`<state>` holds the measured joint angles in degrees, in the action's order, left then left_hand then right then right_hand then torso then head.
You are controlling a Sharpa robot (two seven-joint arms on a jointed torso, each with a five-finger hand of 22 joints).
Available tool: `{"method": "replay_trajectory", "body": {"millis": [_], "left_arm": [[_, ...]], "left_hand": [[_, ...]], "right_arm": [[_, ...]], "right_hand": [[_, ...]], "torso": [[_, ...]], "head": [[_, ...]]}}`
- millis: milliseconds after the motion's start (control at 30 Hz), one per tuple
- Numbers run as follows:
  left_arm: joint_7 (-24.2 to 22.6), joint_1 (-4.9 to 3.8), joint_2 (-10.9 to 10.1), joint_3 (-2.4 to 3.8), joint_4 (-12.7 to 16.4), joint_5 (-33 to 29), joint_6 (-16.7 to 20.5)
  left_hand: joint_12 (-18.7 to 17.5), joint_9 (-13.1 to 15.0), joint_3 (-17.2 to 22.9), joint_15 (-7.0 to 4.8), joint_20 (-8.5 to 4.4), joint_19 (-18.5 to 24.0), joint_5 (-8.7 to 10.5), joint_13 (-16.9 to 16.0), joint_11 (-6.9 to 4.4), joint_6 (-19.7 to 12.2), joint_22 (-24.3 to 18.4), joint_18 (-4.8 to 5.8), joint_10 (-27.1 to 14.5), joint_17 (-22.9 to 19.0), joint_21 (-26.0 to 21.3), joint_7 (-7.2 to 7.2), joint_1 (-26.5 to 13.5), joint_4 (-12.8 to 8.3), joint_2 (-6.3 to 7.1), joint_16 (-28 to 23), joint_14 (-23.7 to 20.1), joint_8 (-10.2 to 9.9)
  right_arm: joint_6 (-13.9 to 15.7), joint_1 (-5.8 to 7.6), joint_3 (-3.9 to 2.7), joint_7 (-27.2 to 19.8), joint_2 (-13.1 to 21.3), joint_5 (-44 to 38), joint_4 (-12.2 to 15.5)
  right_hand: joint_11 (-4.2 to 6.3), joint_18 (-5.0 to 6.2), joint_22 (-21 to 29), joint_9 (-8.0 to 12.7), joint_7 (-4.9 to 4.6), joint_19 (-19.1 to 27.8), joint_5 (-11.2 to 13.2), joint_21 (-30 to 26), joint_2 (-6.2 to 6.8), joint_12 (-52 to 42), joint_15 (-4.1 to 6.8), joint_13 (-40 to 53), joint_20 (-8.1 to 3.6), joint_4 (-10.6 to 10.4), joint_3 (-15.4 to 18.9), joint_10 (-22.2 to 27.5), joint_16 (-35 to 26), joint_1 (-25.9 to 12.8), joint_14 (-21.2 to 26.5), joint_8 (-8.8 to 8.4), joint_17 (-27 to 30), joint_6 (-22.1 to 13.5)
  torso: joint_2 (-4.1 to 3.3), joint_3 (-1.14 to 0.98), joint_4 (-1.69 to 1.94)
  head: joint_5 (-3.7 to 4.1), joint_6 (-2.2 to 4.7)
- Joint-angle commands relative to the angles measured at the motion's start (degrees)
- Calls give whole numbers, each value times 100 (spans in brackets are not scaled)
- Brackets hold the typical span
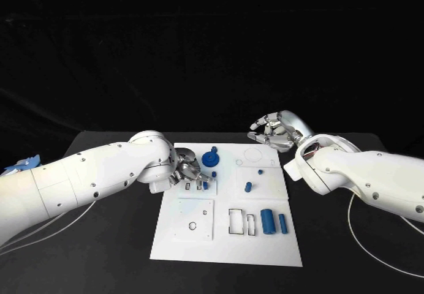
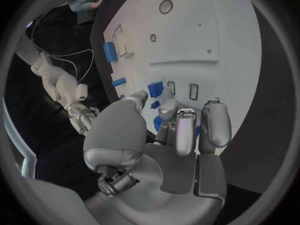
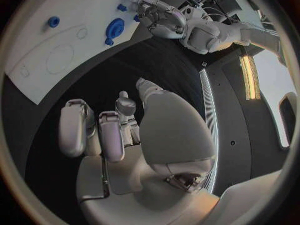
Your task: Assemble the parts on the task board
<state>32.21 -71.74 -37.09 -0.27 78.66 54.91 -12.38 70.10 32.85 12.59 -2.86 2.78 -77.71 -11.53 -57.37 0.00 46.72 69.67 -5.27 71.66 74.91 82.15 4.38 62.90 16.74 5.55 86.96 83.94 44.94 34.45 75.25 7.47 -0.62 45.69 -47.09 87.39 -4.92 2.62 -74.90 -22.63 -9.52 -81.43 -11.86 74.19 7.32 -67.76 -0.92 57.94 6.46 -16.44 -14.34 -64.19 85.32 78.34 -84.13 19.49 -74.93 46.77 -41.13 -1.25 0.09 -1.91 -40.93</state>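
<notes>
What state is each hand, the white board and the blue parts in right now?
Left silver hand: low over the white task board, fingers among small blue parts; a grip cannot be told.
Right silver hand: raised past the board's far right corner, fingers curled, holding nothing.
Blue round gear-like part: on the board.
Two blue cylinders: lying side by side on the board.
</notes>
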Motion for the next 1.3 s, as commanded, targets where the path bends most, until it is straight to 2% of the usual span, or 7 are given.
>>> {"method": "replay_trajectory", "body": {"millis": [33,367,533,633,933,1200,1300], "left_arm": [[-106,-8,16,1,5,-63,-148],[-154,-8,28,0,-4,-82,-167],[-201,-9,33,-2,-16,-133,-129],[-229,-9,35,-3,-22,-162,-109],[-289,-9,35,-6,-40,-275,-110],[-281,-9,0,-6,-29,-408,-143],[-289,-8,-36,-5,-16,-481,-116]], "left_hand": [[-32,10,27,-39,7,-43,-22,9,16,-39,7,106,-42,1045,22,-16,65,-4,7,37,473,20],[-36,26,46,-38,9,-46,-24,9,15,-31,22,109,-44,1058,29,-19,129,-3,3,45,476,22],[-87,82,520,-54,5,-31,-45,36,-3,-59,38,108,-72,1079,39,-34,666,-8,-207,56,480,-47],[-133,110,880,-54,4,-21,-34,73,-1,-92,40,107,-105,1087,40,-26,909,-18,-224,60,481,-94],[-219,351,2464,-32,21,-11,-24,113,27,-189,77,110,-105,1110,54,10,1239,-285,86,68,485,-76],[-207,512,3136,-23,31,-28,24,70,30,-208,125,117,-57,1136,76,20,1066,-585,260,82,493,4],[-204,593,3550,-19,33,-38,217,52,37,-213,151,120,-43,1141,89,33,968,-773,339,85,495,39]], "right_arm": [[-63,-3,-1,7,-11,-30,-4],[-67,-4,-1,13,-18,-30,-19],[-68,-4,-1,16,-18,-30,-27],[-71,-4,-1,19,-18,-30,-31],[-90,-9,-1,28,-25,-29,-49],[-95,-15,-1,34,-31,-17,-91],[-92,-16,-1,26,-26,-12,-96]], "right_hand": [[18,117,-596,-7,1,30,-39,-31,10,34,46,-5,4,-4,-37,37,-36,-69,-330,27,-491,-37],[20,119,-591,-8,2,35,-47,-43,5,33,47,-4,3,-3,-43,35,-42,-78,-327,38,-484,-40],[20,119,-591,-8,2,35,-47,-43,5,33,47,-4,3,-3,-43,35,-42,-78,-327,38,-484,-40],[21,119,-591,-9,3,36,-52,-45,2,31,48,-2,2,-1,-49,32,-45,-81,-326,45,-481,-41],[22,120,-590,-9,3,37,-55,-48,0,33,49,-6,1,1,-52,34,-49,-81,-325,48,-475,-42],[22,122,-583,-9,4,43,-60,-61,-3,36,49,-11,1,2,-55,37,-51,-81,-324,51,-471,-43],[22,122,-583,-9,4,43,-60,-61,-3,36,49,-11,1,2,-55,37,-51,-81,-324,51,-471,-43]], "torso": [[-3,-2,-2],[-2,2,0],[0,3,4],[0,1,2],[0,2,-1],[-1,0,0],[9,3,1]], "head": [[4,1],[7,-17],[20,-21],[23,-26],[28,-32],[13,-55],[14,-40]]}}
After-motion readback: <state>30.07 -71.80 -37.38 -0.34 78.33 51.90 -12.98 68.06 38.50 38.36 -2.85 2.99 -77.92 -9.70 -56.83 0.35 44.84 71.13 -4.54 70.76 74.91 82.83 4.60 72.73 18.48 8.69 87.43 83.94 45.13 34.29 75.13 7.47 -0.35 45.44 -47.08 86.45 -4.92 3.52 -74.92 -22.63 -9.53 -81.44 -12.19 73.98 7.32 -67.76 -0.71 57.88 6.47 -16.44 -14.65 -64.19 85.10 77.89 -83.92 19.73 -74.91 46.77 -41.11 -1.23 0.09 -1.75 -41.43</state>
